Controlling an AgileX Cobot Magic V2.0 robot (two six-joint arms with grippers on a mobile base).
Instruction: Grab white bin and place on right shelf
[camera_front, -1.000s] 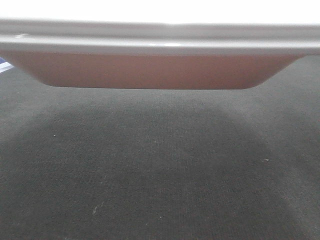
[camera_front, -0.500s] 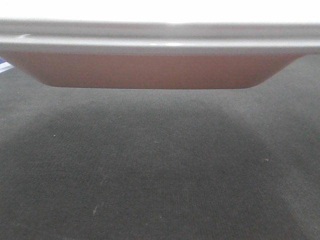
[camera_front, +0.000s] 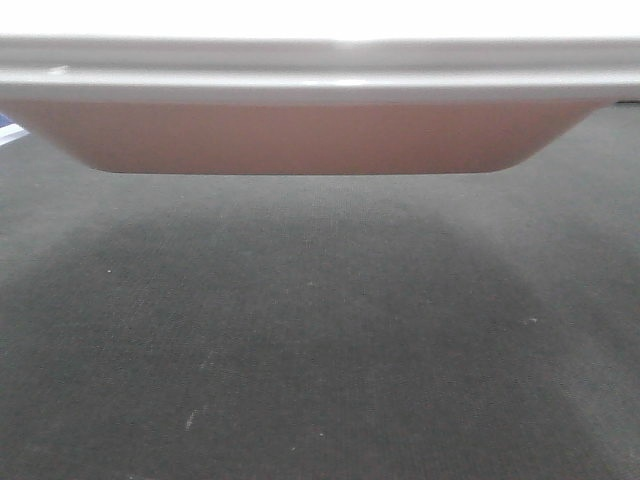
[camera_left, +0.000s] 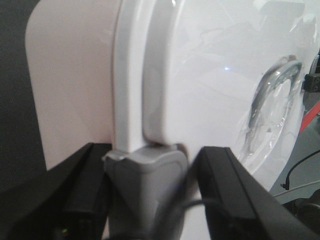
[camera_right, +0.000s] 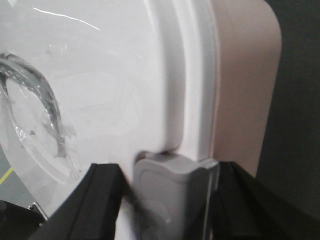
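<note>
White bin (camera_front: 300, 135) hangs across my front view, lifted clear of the dark grey carpet (camera_front: 320, 340). My left gripper (camera_left: 150, 192) and right gripper (camera_right: 167, 195) each clamp its lidded rim at opposite ends.

The white bin (camera_front: 300, 140) spans the whole front view up top, shutting off everything behind it; beneath it an open gap runs down to the dark carpet (camera_front: 320, 340). At the left gripper (camera_left: 147, 170) and the right gripper (camera_right: 170, 195), the bin's rim and a grey latch (camera_left: 145, 192) fill the space between the black fingers (camera_left: 75, 190), leaving no slack. Open carpet lies past the bin's outer wall on each side.
</note>
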